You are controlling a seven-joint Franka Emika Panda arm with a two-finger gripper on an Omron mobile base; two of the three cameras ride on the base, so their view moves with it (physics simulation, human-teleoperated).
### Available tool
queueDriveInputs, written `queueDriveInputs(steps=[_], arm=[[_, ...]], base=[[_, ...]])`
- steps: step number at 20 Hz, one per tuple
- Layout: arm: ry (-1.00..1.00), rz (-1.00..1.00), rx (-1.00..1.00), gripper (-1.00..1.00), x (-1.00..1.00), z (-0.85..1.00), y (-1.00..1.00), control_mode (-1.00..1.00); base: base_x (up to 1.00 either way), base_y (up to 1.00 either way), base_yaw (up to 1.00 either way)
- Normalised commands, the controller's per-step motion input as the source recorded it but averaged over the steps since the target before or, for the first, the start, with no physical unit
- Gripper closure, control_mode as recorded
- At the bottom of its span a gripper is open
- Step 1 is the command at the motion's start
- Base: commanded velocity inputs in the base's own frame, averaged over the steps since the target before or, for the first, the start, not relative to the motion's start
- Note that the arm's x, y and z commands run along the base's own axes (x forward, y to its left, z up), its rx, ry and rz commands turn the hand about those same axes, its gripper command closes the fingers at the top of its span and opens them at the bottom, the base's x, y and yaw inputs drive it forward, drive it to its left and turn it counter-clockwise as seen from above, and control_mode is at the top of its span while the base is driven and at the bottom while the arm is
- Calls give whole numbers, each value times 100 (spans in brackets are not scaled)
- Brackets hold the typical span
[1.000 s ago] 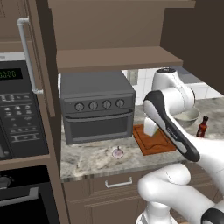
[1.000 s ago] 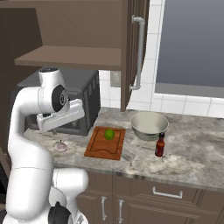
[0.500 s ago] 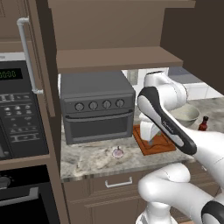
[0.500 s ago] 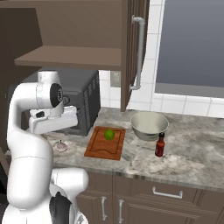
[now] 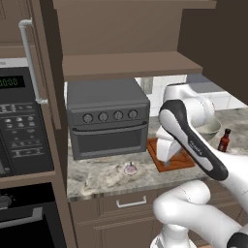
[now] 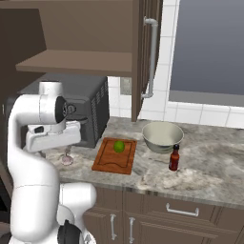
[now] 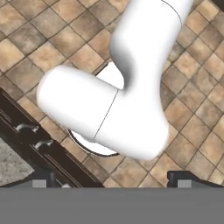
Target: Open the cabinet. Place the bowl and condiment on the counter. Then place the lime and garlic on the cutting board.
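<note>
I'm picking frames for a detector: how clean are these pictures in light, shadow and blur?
Left base view: sharp and evenly lit, with the garlic small but clear. Right base view: sharp, with soft shade under the cabinet and a distinct lime. Hand view: crisp floor tiles, no glare.

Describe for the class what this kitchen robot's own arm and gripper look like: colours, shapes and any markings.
The arm is made of glossy white, rounded tube-like links with bulging joints. One link carries a long dark grey-black band with small pale lettering, too small to read. A dark round cap sits at a joint. The gripper ends in two small dark, blocky fingertips. No loose cables show.
</note>
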Motion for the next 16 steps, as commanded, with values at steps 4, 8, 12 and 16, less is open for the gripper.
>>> queueDriveInputs(steps=[4,8,12,16], arm=[[0,-17,8,-100,-20,0,9,-100],[-11,-23,0,-100,-16,0,25,-100],[-15,-22,0,-100,-2,0,29,-100],[-10,-16,0,-100,3,0,5,-100]], base=[[0,0,0],[0,0,0],[0,0,0],[0,0,0]])
